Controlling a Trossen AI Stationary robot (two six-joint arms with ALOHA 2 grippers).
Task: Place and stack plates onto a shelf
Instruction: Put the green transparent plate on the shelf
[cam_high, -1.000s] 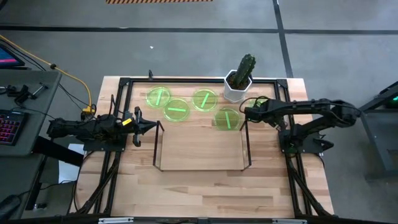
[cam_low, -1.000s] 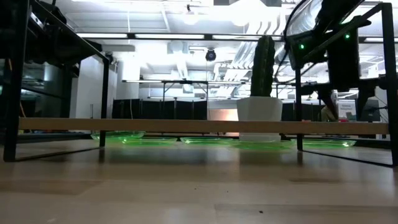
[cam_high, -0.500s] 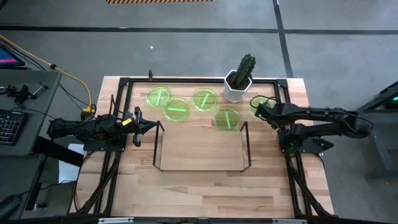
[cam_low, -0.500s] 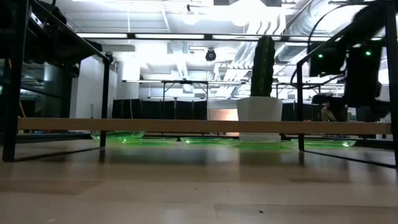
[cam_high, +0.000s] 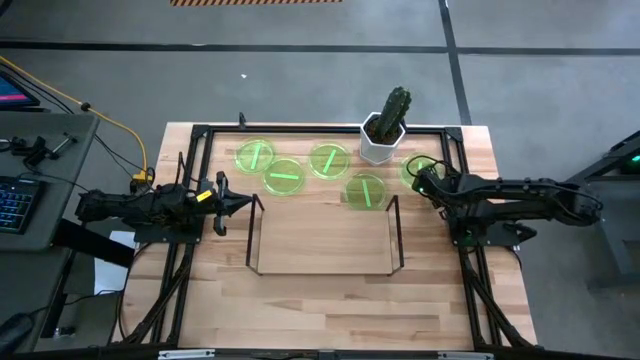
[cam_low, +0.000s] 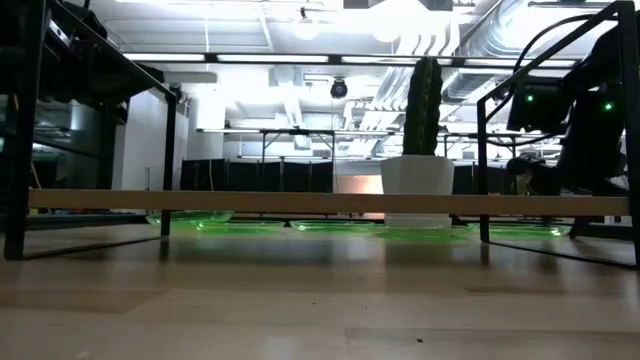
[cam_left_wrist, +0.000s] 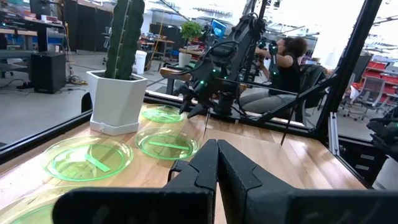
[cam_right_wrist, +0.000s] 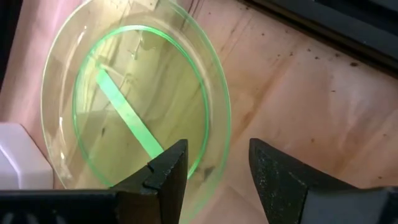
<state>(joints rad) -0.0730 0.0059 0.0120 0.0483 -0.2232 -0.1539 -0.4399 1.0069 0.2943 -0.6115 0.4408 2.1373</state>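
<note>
My right gripper (cam_right_wrist: 214, 165) hovers partly open over the far-right plate (cam_right_wrist: 134, 93) (beside the cactus (cam_high: 385, 125)); my left gripper (cam_high: 245, 204) waits closed.

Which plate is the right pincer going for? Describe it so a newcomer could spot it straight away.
Start at the white potted cactus at the table's far edge. The plate lies flat on the wood just right of the pot, under the open right pincer. It is the only green disc on that side; the other four lie left of the cactus.
</note>
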